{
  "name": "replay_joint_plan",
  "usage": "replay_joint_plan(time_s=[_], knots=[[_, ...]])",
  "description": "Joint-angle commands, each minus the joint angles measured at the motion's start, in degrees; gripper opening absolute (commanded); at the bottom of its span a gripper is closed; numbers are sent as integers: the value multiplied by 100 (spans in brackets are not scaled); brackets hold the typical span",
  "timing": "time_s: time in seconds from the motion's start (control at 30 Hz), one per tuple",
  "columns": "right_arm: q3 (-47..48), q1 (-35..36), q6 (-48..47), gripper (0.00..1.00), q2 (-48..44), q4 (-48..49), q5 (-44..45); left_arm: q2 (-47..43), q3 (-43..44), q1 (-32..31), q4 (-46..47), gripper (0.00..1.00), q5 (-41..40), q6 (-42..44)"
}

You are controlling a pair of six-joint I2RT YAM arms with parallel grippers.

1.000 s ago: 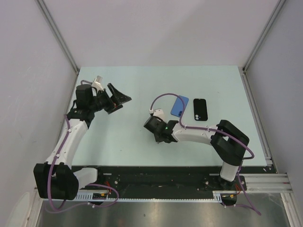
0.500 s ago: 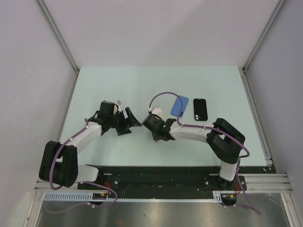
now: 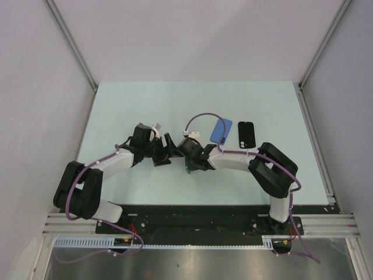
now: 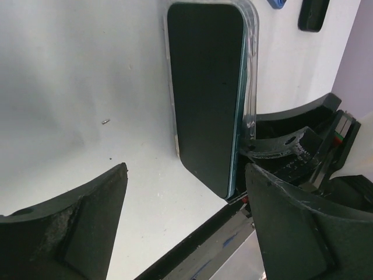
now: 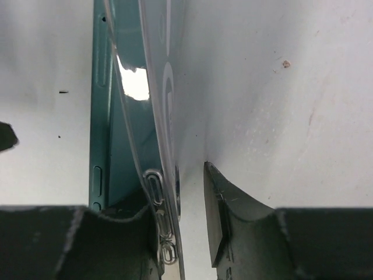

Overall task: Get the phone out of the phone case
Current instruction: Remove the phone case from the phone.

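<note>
A teal phone (image 4: 207, 93) with a dark screen stands on its long edge on the table, in a clear phone case (image 4: 252, 70). In the right wrist view the clear phone case (image 5: 152, 87) bows away from the teal phone (image 5: 116, 140) along one side. My right gripper (image 5: 178, 192) straddles its end. One finger lies against the phone side, and the other finger (image 5: 224, 221) stands off the case with a gap. My left gripper (image 4: 183, 192) is open wide, facing the screen, a finger on each side of the phone's near end. In the top view the left gripper (image 3: 166, 149) and right gripper (image 3: 189, 156) meet mid-table.
A blue phone (image 3: 221, 130) and a black phone (image 3: 246, 135) case lie flat on the table to the right, behind my right arm. Grey walls enclose the table on three sides. The black rail runs along the near edge.
My left arm swung in from the far left to mid-table, its open jaws now at the phone. My right gripper's jaws have loosened around the cased phone.
</note>
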Motion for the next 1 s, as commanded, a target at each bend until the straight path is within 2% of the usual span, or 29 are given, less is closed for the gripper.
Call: replay_joint_plan(time_s=[0.0,0.07,0.17,0.3,0.43,0.47,0.57,0.73,0.9,0.97], knots=[[-299,2,292,35,947,902,-833,55,197,-242,288,86,45,-17],[-299,2,292,41,964,920,-877,64,171,-268,332,86,36,-26],[-308,11,283,42,991,955,-939,64,171,-268,359,86,1,-43],[-326,20,265,39,973,990,-965,117,250,-268,332,82,-157,-26],[-334,46,257,5,920,999,-930,204,294,-268,271,77,-324,18],[-334,55,248,0,894,999,-930,205,303,-268,262,76,-316,18],[-334,108,222,0,807,885,-790,91,294,-268,245,75,-315,36],[-352,178,73,0,350,166,-157,-85,338,-268,201,76,-246,-8],[-554,160,-130,0,-239,-405,19,-15,84,-146,699,78,613,-403],[-563,187,-174,0,-389,-599,115,29,-101,-137,859,78,695,-456]])
